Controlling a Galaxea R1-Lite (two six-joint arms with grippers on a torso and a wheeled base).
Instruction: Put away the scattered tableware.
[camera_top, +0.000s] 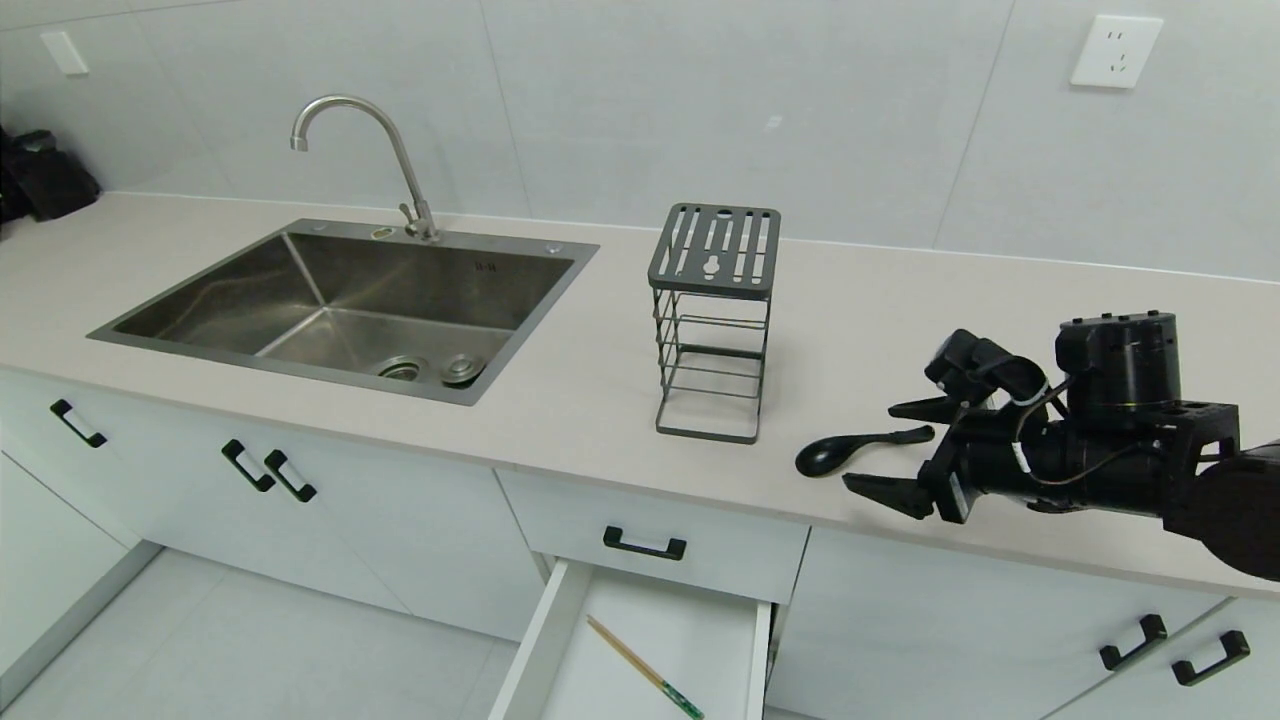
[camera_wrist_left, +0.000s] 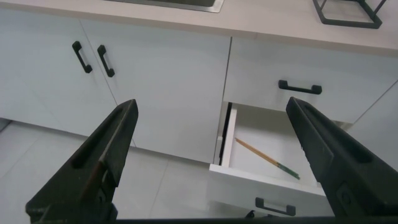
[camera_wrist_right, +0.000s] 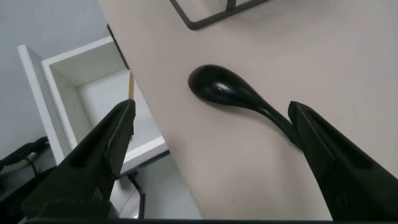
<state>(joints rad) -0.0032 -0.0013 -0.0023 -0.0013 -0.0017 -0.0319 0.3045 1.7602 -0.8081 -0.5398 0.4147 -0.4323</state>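
Spoon: Where the counter (camera_top: 880, 320) nears its front edge, right of its middle, we see the black spoon (camera_top: 860, 450) lying flat. Its bowl points toward the sink end and its handle toward the right end.
Right gripper: The right gripper (camera_top: 872, 445) hangs over the counter's front edge at the spoon's handle end with its fingers spread wide. The handle tip lies in the gap between them. We see no finger touching the spoon, and we cannot tell how high the gripper is above the surface.
Left gripper: The left gripper (camera_wrist_left: 211, 106) is spread wide and holds nothing. It sits in front of the cabinet doors, below the counter's front edge, and faces the open drawer.
Drawer: The drawer (camera_top: 560, 640) is pulled out under the counter's front edge, below the rack. A thin wooden chopstick (camera_top: 645, 668) with a green end lies slantwise on its floor, with white floor showing on both sides of it.
Rack: The dark wire rack (camera_top: 712, 330) stands upright mid-counter, near the spoon's bowl but apart from it. Bare surface shows between them.
Sink: The steel sink (camera_top: 540, 310) is set into the counter's left half, well apart from the spoon. A strip of counter separates its rim from the rack.
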